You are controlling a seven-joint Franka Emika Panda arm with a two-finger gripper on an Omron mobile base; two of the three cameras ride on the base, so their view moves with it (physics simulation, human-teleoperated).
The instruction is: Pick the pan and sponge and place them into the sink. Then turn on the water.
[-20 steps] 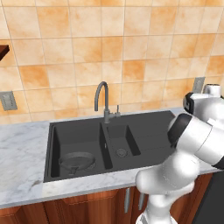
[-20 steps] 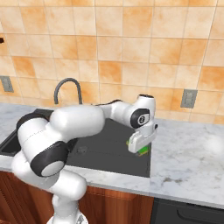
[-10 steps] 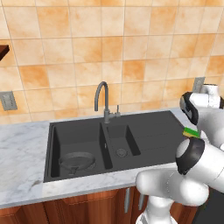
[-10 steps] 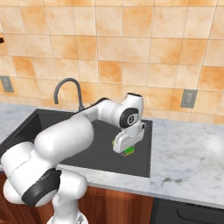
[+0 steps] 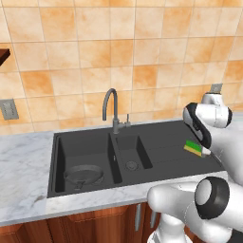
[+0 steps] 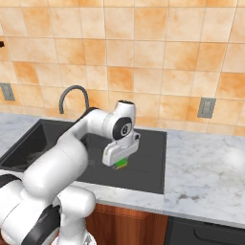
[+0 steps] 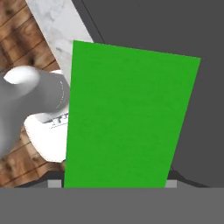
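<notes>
My gripper (image 6: 119,161) is shut on the sponge (image 6: 121,164), a small green-over-yellow block held just above the ribbed drainboard of the black sink (image 6: 149,154). From the left base view the sponge (image 5: 192,147) hangs at the drainboard's right end, under the gripper (image 5: 201,150). Its green face (image 7: 127,118) covers most of the hand view. The dark pan (image 5: 83,174) lies in the large left basin of the sink (image 5: 161,140). The water is out of view; the grey faucet (image 5: 110,103) shows no stream.
Marble counter (image 6: 206,167) runs to the right of the sink, and more counter (image 5: 23,163) lies to its left. The faucet (image 6: 73,94) stands behind the divider between the basins. Wall outlets (image 6: 206,107) (image 5: 7,109) sit on the tiled backsplash.
The arm has swung left, carrying the sponge from the sink's right edge to over the drainboard, closer to the small basin. The pan has stayed in the left basin.
</notes>
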